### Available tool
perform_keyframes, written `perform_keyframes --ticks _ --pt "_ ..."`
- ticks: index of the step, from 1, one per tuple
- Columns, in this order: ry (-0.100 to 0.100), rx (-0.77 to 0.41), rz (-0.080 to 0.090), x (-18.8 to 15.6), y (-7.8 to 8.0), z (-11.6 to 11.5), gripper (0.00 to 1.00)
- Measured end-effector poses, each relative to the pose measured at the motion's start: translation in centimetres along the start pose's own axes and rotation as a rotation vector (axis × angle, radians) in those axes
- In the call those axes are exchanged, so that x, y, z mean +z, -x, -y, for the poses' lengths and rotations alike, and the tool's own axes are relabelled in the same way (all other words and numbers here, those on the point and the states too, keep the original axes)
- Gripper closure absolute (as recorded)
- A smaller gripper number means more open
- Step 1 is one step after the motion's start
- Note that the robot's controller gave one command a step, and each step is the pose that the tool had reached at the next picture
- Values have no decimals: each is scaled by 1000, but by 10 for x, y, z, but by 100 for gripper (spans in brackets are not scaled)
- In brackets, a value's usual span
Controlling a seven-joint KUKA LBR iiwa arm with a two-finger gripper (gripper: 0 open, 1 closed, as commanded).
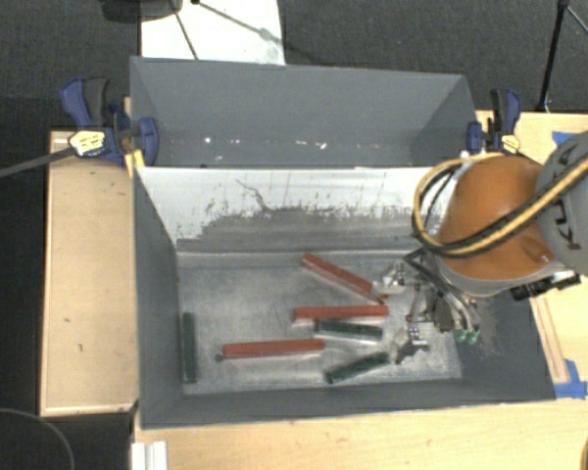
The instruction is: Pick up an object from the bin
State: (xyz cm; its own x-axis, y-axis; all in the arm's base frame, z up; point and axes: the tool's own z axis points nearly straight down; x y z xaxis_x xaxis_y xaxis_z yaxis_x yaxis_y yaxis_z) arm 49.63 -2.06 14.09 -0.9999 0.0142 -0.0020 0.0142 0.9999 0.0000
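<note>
Nearest the front wall, a dark green stick (356, 366) lies slanted on the floor of the bin (157, 292), its right end just beside the pincer (409, 345). I cannot tell whether the pincer is apart or together. The right wall crowds the arm (490, 218), and the left floor lies open. Three red sticks (338, 313) and three dark green ones lie in all.

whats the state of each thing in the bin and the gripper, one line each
gripper: low in the bin, right part
upper red stick: lying flat, slanted
middle red stick: lying flat, about level
lower red stick: lying flat, left of the others
middle dark green stick: lying just below the middle red stick
lower dark green stick: slanted, right end near the gripper
left dark green stick: lying alone by the left wall
</note>
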Motion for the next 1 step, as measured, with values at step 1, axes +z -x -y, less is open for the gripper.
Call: perform_keyframes --ticks 1 --pt "1 -2 8 63 50 -40 0"
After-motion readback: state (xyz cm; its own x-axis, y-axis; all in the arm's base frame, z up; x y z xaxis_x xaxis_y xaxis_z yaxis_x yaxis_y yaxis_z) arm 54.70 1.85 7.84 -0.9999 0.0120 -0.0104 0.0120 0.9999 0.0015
